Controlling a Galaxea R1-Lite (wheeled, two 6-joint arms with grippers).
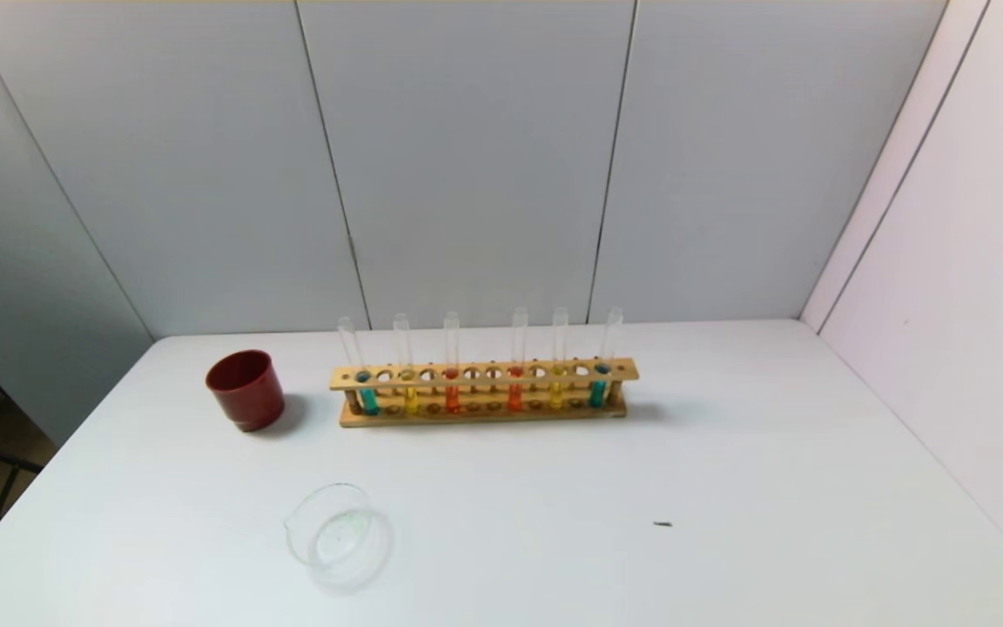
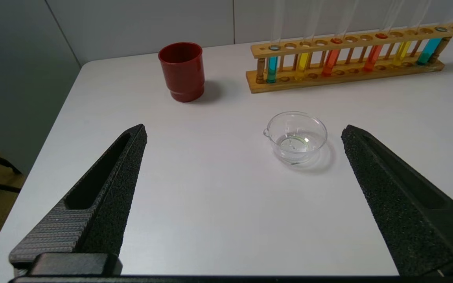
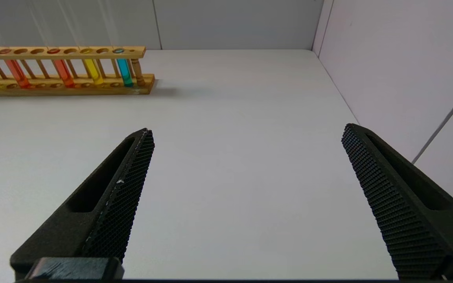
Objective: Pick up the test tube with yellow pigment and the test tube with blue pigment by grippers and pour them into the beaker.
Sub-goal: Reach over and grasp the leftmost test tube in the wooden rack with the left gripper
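A wooden rack (image 1: pixel 484 374) at the table's back middle holds several upright test tubes. From the left in the head view: blue (image 1: pixel 368 399), yellow (image 1: pixel 411 399), two orange-red, yellow (image 1: pixel 556 396), blue (image 1: pixel 597 394). The clear beaker (image 1: pixel 340 533) stands near the front left, with a trace of liquid (image 2: pixel 295 143). Neither gripper shows in the head view. My left gripper (image 2: pixel 244 131) is open and empty, high over the table, with the beaker just ahead of it. My right gripper (image 3: pixel 248 131) is open and empty over bare table, with the rack's right end (image 3: pixel 132 68) far ahead.
A dark red cup (image 1: pixel 245 389) stands left of the rack. A small dark speck (image 1: pixel 663 524) lies on the table's right half. Grey walls close the back and right sides. The table's left edge drops off beside the cup.
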